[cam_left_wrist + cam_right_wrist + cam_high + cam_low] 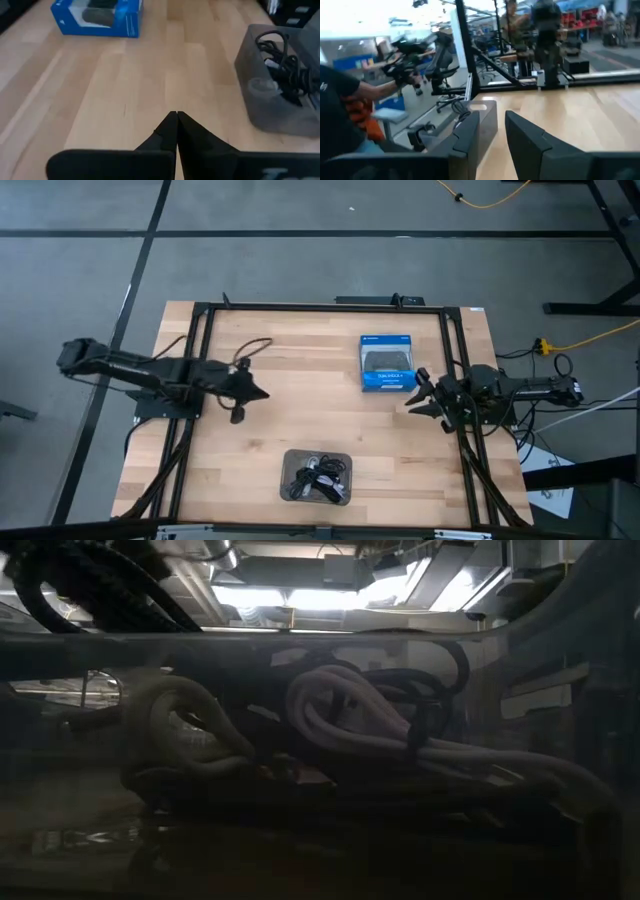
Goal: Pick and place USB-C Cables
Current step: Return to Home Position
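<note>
Several USB-C cables (318,475), mostly black with pale ones among them, lie coiled in a grey tray (345,456) near the table's near edge. The low view looks through the tray's wall at pale and black coils (350,720). In the left wrist view the cables (282,55) fill the tray (265,107). My left gripper (262,393) (176,116) is shut and holds nothing, over bare wood left of centre. My right gripper (415,392) (492,120) is open and holds nothing, near the table's right side, just beside the blue box's near right corner.
A blue box (388,363) (97,17) lies flat on the table's far right part. A black frame (300,307) runs round the table's edges. Bare wood lies between the two grippers and the tray. Beyond the table the right wrist view shows a person (340,115).
</note>
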`<move>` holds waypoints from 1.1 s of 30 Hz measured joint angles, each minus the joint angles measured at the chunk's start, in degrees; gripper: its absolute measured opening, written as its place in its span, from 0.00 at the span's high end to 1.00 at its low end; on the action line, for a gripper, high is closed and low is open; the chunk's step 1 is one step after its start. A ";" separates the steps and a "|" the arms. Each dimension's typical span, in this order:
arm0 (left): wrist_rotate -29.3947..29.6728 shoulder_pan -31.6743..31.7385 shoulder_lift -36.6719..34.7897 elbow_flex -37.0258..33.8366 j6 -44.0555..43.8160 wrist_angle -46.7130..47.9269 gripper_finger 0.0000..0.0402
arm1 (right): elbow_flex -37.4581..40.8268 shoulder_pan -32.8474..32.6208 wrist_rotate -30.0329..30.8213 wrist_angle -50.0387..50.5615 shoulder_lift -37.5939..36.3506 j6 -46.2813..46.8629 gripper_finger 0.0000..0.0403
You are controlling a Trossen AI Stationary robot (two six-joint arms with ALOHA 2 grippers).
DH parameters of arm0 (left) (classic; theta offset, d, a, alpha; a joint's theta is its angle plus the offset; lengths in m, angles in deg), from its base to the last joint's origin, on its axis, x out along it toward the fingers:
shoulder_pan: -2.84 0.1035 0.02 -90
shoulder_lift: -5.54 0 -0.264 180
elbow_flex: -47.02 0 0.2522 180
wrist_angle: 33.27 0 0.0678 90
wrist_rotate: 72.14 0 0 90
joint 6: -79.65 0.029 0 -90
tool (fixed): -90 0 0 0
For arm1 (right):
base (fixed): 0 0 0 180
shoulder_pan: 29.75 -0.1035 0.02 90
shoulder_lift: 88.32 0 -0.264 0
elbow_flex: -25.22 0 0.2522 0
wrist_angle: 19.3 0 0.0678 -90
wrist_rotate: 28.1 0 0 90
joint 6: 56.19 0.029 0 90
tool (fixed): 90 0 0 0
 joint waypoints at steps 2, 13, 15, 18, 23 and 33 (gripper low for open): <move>-0.23 0.87 -5.45 -6.37 0.40 -5.25 1.00 | 0.00 0.02 0.01 1.95 -0.98 -1.61 0.76; 0.68 3.02 -26.98 -18.15 6.46 -7.23 1.00 | -0.52 1.82 0.45 6.28 -3.31 -7.15 0.76; 0.67 2.99 -29.11 -19.51 6.29 -6.70 1.00 | -0.53 2.52 0.45 6.38 -2.88 -7.15 0.76; 0.65 3.00 -31.36 -20.91 6.23 -7.25 1.00 | -0.57 3.09 0.45 6.32 -1.92 -8.48 0.76; 1.39 3.00 -31.92 -21.04 6.54 -7.63 1.00 | -0.59 3.13 0.45 6.29 -0.13 -8.59 0.76; 1.76 2.98 -31.74 -21.04 6.56 -7.66 1.00 | -0.59 3.13 0.45 6.27 0.01 -8.61 0.76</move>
